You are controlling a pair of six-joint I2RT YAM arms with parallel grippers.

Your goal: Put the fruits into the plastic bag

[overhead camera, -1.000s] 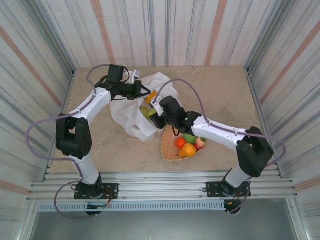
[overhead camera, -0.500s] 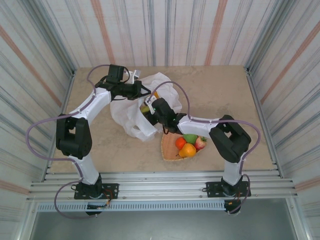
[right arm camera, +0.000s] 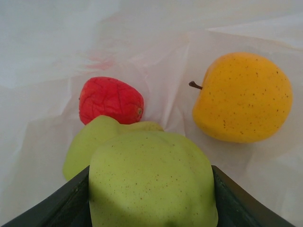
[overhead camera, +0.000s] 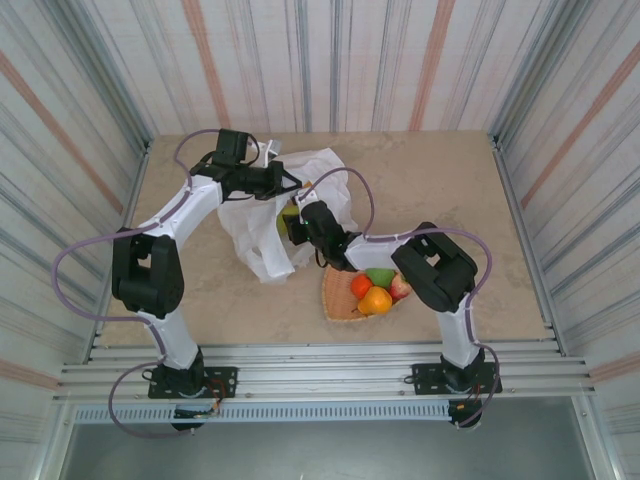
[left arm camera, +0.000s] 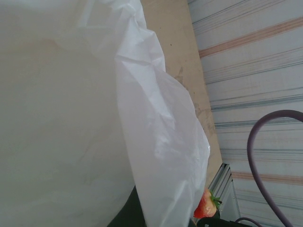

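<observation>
The white plastic bag (overhead camera: 262, 228) lies at the table's middle left, its mouth facing right. My left gripper (overhead camera: 284, 181) is shut on the bag's upper rim and holds it up; the bag's film (left arm camera: 156, 123) covers most of the left wrist view. My right gripper (overhead camera: 300, 222) reaches into the mouth, shut on a green fruit (right arm camera: 151, 182). Its dark fingers (right arm camera: 71, 204) flank that fruit. Inside the bag lie another green fruit (right arm camera: 87, 146), a wrinkled red fruit (right arm camera: 111, 100) and a yellow-orange fruit (right arm camera: 242, 97). A strawberry (left arm camera: 207, 204) peeks past the bag's edge.
The tan woven tray (overhead camera: 338, 300) sits right of the bag near the front. It holds a green fruit (overhead camera: 380, 275), an orange-red one (overhead camera: 361, 287), an orange one (overhead camera: 376, 300) and a red one (overhead camera: 401, 287). Striped walls ring the table.
My right gripper has pushed left and deeper into the bag's mouth with the green fruit, its elbow folding in. The bag's lower fold has drawn leftward. The left arm stays put.
</observation>
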